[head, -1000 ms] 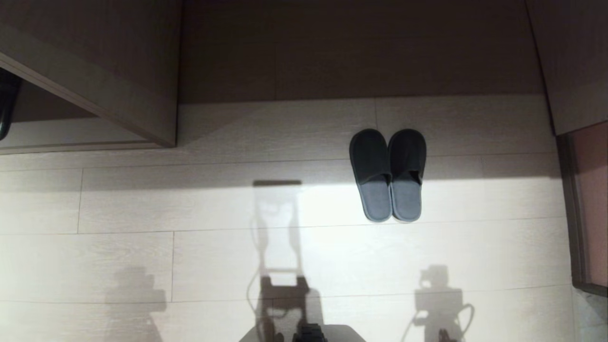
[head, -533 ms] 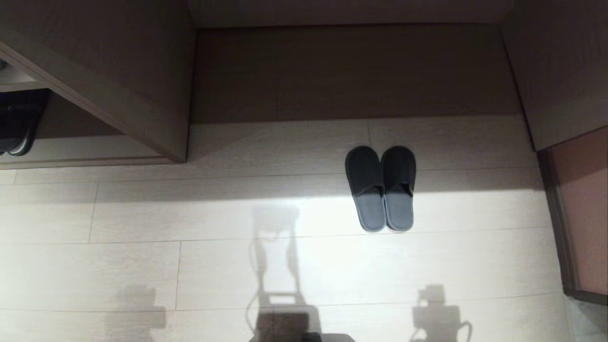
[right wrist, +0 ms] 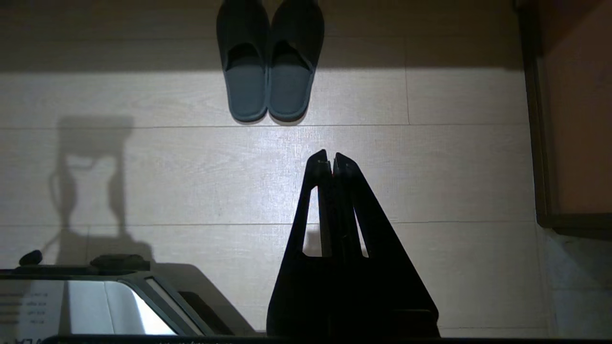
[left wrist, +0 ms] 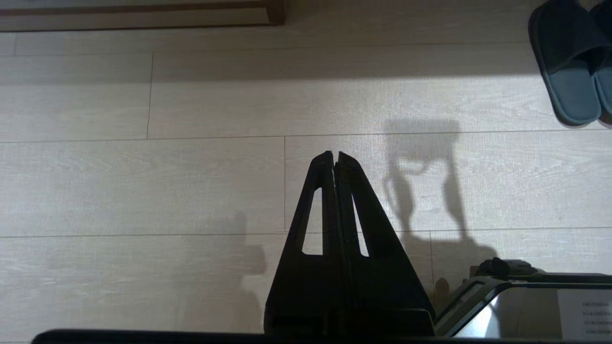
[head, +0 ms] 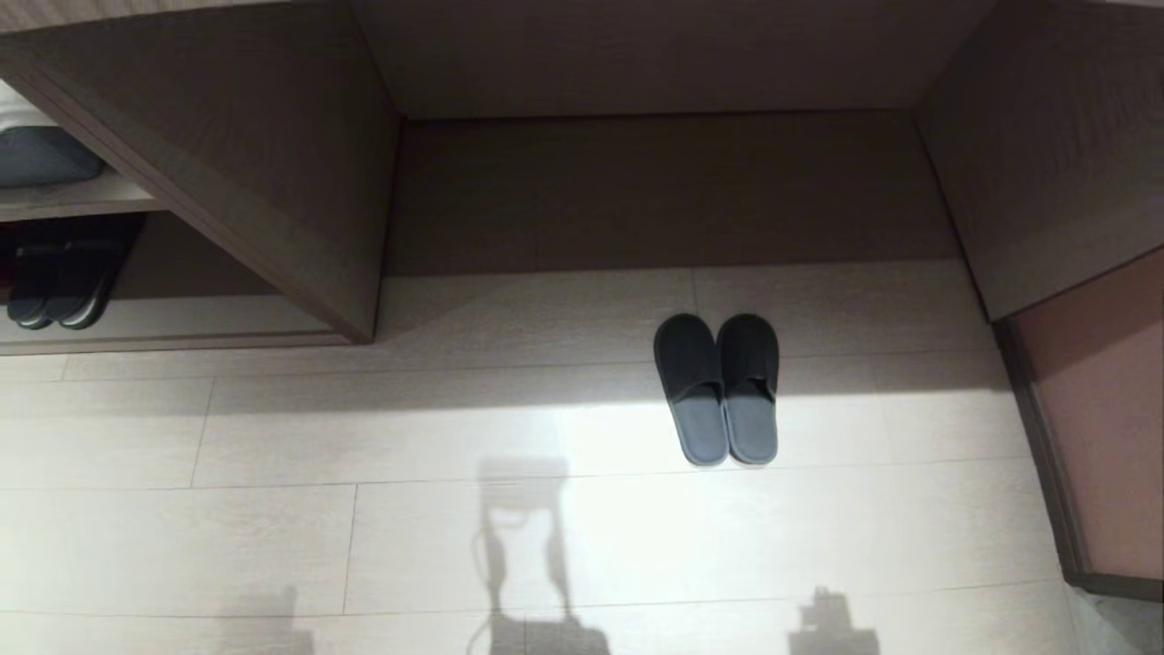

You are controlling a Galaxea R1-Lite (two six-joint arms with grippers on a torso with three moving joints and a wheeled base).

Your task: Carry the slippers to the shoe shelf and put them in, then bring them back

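The grey-blue slippers (head: 718, 391) stand side by side on the pale floor, toes toward the wall, right of centre in the head view. They also show in the left wrist view as slippers (left wrist: 569, 62) and in the right wrist view as slippers (right wrist: 270, 62). The shoe shelf (head: 182, 318) is the low cubby at the far left, behind an upright divider panel (head: 273, 182). My left gripper (left wrist: 334, 154) hangs shut and empty over bare floor. My right gripper (right wrist: 330, 155) is also shut and empty, short of the slippers' heels. Neither arm shows in the head view.
A darker pair of slippers (head: 59, 287) lies inside the shelf, with a blue-grey bundle (head: 41, 155) on the board above. A wide bare recess (head: 664, 191) is behind the slippers. A reddish panel (head: 1100, 409) closes the right side. My base (right wrist: 95, 296) sits low between the arms.
The head view has tilted up, so the whole scene slid down the picture and more of the recess and shelf shows. The slippers have not moved on the floor.
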